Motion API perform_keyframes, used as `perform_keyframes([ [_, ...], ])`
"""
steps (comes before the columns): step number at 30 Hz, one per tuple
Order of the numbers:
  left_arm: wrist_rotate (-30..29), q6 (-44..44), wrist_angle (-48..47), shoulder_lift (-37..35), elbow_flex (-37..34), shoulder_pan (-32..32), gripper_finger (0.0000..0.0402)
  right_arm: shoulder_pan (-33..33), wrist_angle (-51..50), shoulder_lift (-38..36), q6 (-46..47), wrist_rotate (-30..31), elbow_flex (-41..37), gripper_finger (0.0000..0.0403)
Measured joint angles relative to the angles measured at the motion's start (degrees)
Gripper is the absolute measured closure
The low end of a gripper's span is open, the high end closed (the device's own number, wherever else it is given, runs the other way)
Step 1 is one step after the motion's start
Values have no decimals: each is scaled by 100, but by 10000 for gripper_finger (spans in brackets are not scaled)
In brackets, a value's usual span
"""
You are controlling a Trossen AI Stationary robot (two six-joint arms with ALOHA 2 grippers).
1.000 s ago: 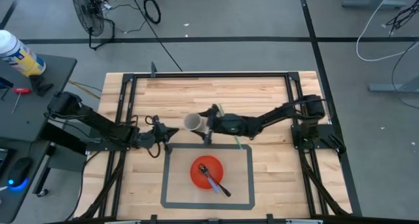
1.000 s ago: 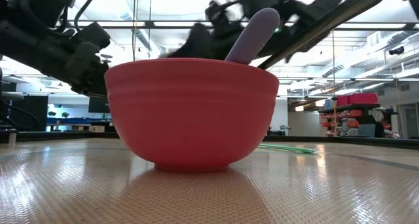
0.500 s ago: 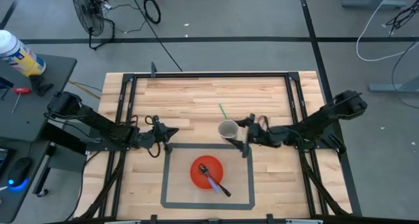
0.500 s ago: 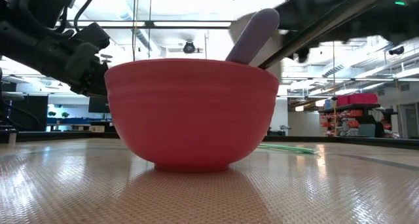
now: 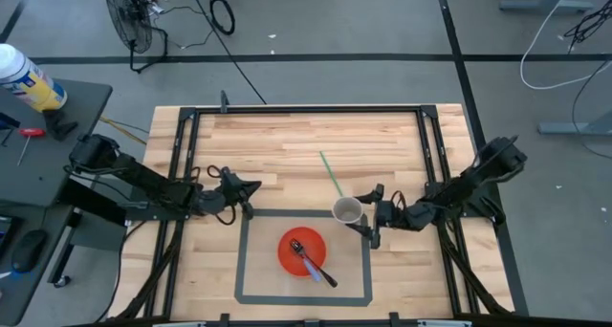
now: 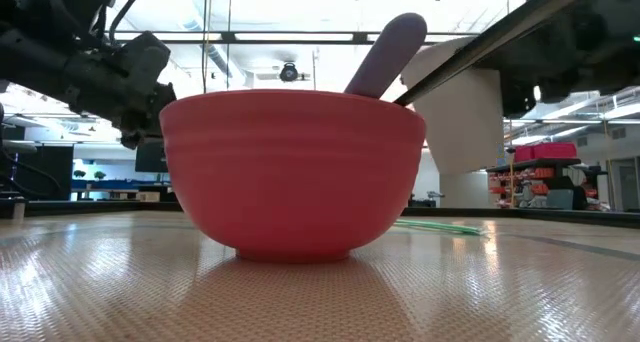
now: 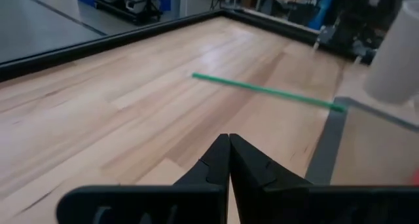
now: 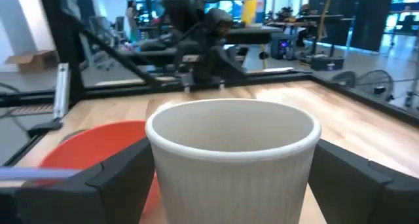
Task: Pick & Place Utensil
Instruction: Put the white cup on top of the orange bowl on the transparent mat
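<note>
A white ribbed paper cup (image 5: 346,210) is in my right gripper (image 5: 361,215), just off the far right corner of the grey tape rectangle (image 5: 241,260); the gripper is shut on it. In the rectangle stands a red bowl (image 5: 301,251) on its base, and a purple spoon (image 6: 385,54) and a dark utensil (image 6: 490,40) lean on its rim. A green straw (image 5: 330,174) lies flat on the wood. My left gripper (image 5: 241,186) is shut and waits left of the rectangle's far left corner. My right gripper pinches the cup's side wall (image 8: 196,185) between its two fingers (image 8: 121,175), one on each side below the rim. It comes in level from the table's right. The cup is upright with its mouth up, and its base (image 6: 468,168) is lifted clear of the table.
Black frame rails (image 5: 186,164) run along the table's left, far and right sides. The bowl (image 8: 85,152) is close beside the held cup. Bare wood lies between the straw and the far rail.
My right gripper has carried the cup from the table's middle toward the right and near edges, to the rectangle's far right corner, while the arm drew back to the right. The cup stayed in the hold all the way.
</note>
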Motion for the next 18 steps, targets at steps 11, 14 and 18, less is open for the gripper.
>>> perform_keyframes([
  [11, -157, -144, 270, 2, 0, 0, 387, 423, 1554, 1463, -69, 198, 0, 53],
  [14, -157, -151, 268, 2, 0, 0, 387, 528, 1732, 1703, -56, 264, 14, 53],
  [18, -157, -199, 288, 2, 0, -2, 387, 564, 1726, 1873, -44, 295, 152, 53],
])
